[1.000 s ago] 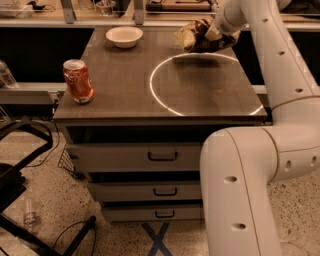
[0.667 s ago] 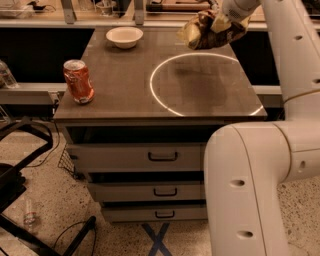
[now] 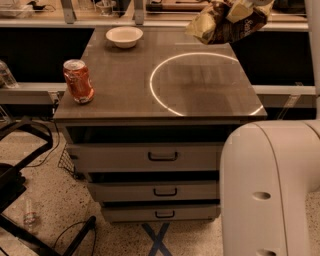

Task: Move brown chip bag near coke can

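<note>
The brown chip bag (image 3: 225,22), crumpled, dark brown with tan-yellow areas, hangs in the air above the table's far right corner. My gripper (image 3: 248,4) is at the top edge of the view, shut on the bag's upper part and mostly cut off by the frame. The coke can (image 3: 78,81), red-orange with a silver top, stands upright at the table's front left corner, far from the bag.
A white bowl (image 3: 124,36) sits at the table's far left. A bright ring of light lies on the table (image 3: 130,85) at its right half. Drawers are below. My white arm base (image 3: 270,190) fills the lower right. Black frame parts stand at left.
The gripper has moved the chip bag, already held above the table's far right corner, up and slightly right; it now hangs higher, near the top edge.
</note>
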You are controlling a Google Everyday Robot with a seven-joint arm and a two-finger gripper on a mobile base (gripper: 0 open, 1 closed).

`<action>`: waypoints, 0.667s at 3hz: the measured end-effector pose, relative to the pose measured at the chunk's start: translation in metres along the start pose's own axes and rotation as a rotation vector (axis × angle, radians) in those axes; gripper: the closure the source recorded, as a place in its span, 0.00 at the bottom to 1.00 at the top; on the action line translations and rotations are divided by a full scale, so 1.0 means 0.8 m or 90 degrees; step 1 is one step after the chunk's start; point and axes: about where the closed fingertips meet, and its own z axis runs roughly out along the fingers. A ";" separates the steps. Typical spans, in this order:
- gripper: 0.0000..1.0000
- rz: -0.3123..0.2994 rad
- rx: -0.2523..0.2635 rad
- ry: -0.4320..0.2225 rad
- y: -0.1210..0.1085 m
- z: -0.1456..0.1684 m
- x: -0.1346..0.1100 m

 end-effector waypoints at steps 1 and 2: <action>1.00 -0.034 -0.053 -0.019 0.029 -0.038 -0.018; 1.00 -0.043 -0.083 -0.012 0.054 -0.051 -0.030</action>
